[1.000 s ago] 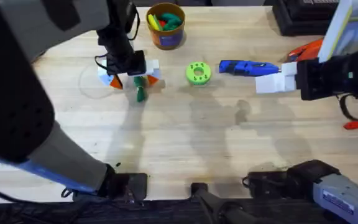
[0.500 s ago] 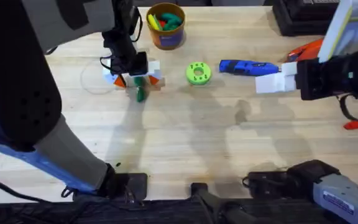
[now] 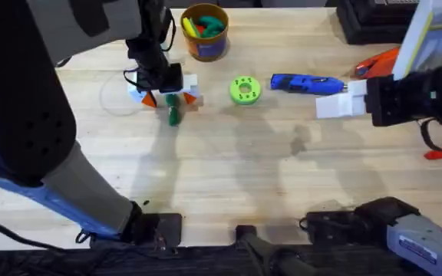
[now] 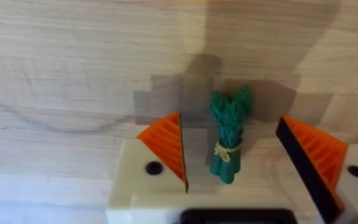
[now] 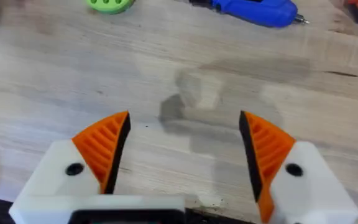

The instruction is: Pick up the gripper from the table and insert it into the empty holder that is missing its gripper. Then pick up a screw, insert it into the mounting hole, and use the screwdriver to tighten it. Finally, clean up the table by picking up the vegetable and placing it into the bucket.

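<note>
The dark-green knobbly vegetable (image 3: 174, 116) lies on the wood, and my left gripper (image 3: 167, 99) is lowered over its far end. In the left wrist view the vegetable (image 4: 229, 140) sits between the open orange pads (image 4: 166, 149) without touching either one; my left gripper (image 4: 238, 165) holds nothing. The bucket (image 3: 204, 33), with a yellow rim and toys inside, stands just beyond. The blue screwdriver (image 3: 305, 83) lies to the right, close by my open, empty right gripper (image 3: 340, 100) (image 5: 185, 149). The screwdriver (image 5: 253, 9) lies ahead of it. The loose gripper piece, holder and screw are out of view.
A lime-green round disc (image 3: 244, 90) lies between the vegetable and the screwdriver. An orange tool (image 3: 378, 61) and a red-handled rod (image 3: 440, 153) sit at the right edge. A dark case (image 3: 374, 19) occupies the far right corner.
My left gripper shifted slightly right over the vegetable, then held still. The right arm has barely moved.
</note>
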